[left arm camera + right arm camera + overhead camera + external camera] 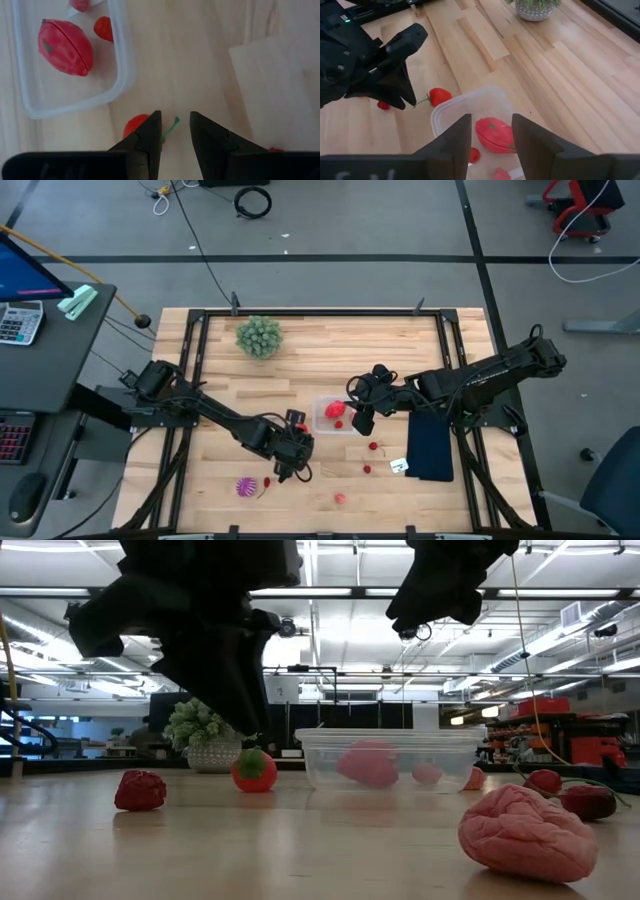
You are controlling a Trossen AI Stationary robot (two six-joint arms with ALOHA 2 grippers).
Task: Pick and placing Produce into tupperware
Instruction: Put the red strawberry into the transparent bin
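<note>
The clear tupperware (335, 428) stands mid-table with a large red fruit (65, 46) and smaller red pieces (103, 28) inside. Just left of it a small red fruit (440, 95) with a green stem (171, 127) rests on the wood. My left gripper (175, 117) is open and slants down over it. The stem lies between its fingertips and one finger covers part of the fruit. I see no touch. My right gripper (490, 132) is open and hovers well above the tub's right end (440, 600).
Loose on the near part of the table lie a spiky purple piece (245, 486), a dark red piece (140, 790), a pink lumpy piece (525, 830) and cherries (372, 446). A dark pad (430, 445) lies right of the tub. A green plant (258, 337) stands far left.
</note>
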